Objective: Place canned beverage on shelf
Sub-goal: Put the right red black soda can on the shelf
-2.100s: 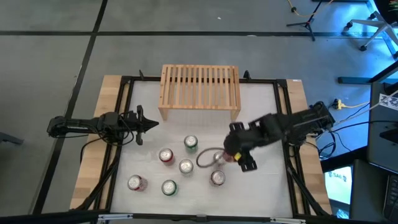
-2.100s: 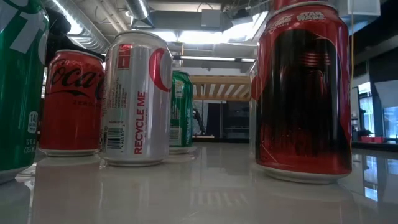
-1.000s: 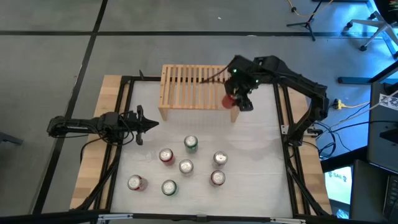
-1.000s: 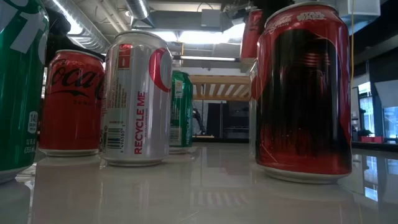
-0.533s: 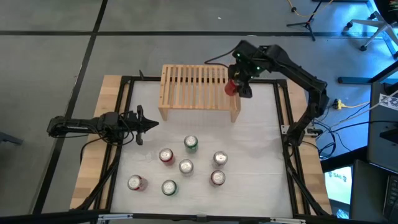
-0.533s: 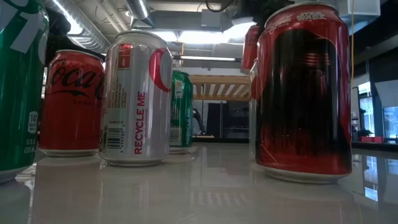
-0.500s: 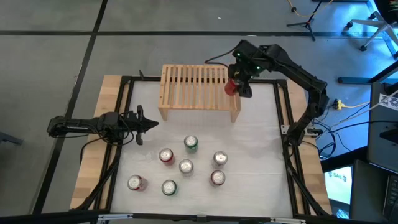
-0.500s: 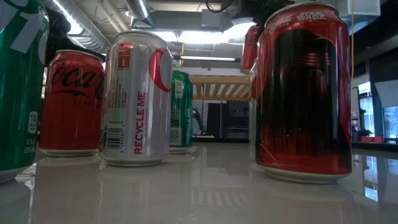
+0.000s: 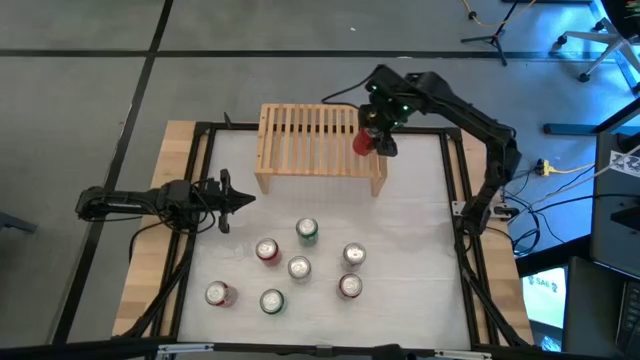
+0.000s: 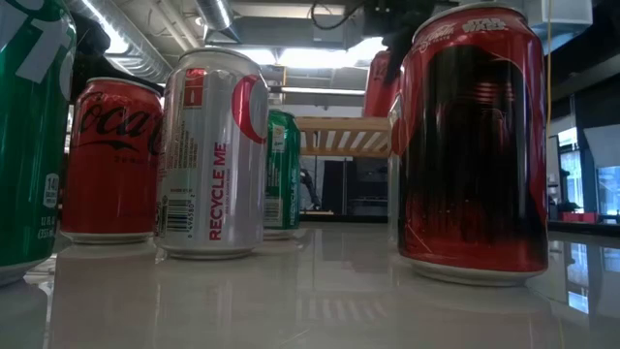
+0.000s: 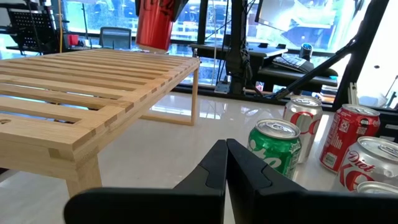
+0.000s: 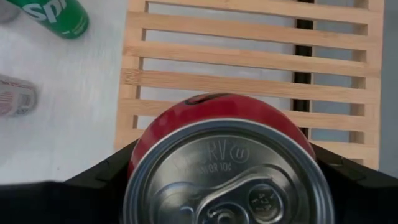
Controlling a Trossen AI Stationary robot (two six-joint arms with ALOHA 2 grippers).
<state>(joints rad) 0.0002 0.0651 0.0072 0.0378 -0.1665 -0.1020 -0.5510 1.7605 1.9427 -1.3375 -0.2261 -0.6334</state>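
The right hand [image 9: 372,140] holds a red can [image 9: 363,142] upright, its fingers closed against the can's sides, above the right end of the shelf [image 9: 320,147] at the far side of the table [image 9: 420,215]. Compared with half a second earlier, hand and can have shifted slightly left, further over the slats. The left hand [image 9: 222,200] stays fully closed and empty, at the table's left side. Seven cans [image 9: 299,267] remain standing on the near half of the table.
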